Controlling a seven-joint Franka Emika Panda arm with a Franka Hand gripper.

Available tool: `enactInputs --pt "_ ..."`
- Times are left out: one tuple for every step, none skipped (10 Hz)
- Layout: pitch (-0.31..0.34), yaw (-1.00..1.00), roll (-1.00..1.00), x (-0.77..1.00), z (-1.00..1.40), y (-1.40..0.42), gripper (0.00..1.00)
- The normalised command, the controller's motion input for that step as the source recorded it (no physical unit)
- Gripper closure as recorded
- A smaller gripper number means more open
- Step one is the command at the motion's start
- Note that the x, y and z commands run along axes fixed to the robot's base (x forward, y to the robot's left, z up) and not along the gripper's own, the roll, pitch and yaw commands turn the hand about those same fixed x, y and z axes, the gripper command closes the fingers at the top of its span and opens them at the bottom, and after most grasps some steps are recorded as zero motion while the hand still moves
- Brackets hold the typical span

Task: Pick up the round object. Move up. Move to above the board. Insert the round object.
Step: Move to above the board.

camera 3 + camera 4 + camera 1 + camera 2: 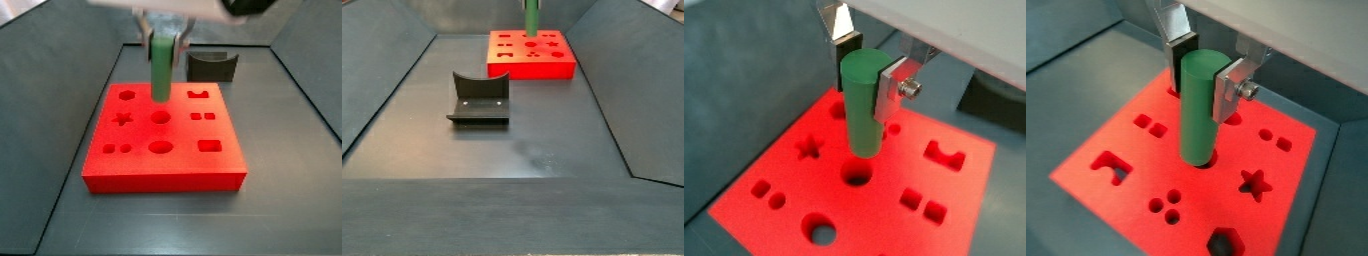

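Gripper: clamped on green peg, held upright | Peg: above red board, over a round hole | Done: pickup, lift, transfer | Left: insertion

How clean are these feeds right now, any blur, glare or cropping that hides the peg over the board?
In both wrist views the gripper holding the green peg is sharp, though the red board glows oversaturated. In a side view the gripper top is blurred and cropped. In the other side view the peg is small, far, cut off.
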Motion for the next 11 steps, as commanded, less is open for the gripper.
enactInputs --pt "0.140 0.09 0.06 0.10 1.00 0.18 1.00" --pt "0.106 0.06 0.02 0.09 1.00 0.17 1.00" --pt "0.097 0.04 0.00 0.09 1.00 0.16 1.00" --pt "0.096 0.03 -0.02 0.08 1.00 0.15 1.00" --pt "0.098 0.01 -0.04 0.08 1.00 0.14 1.00" --pt "0.105 0.00 -0.05 0.08 1.00 0.13 1.00" --pt "0.108 -0.01 -0.06 0.07 1.00 0.11 1.00" --pt "0.108 -0.02 -0.08 0.06 1.00 0.10 1.00" --pt "0.107 -0.02 -0.09 0.06 1.00 0.10 1.00" --pt "0.104 -0.02 -0.09 0.05 0.94 0.08 1.00" --pt "0.101 -0.02 -0.08 0.04 0.78 0.05 1.00"
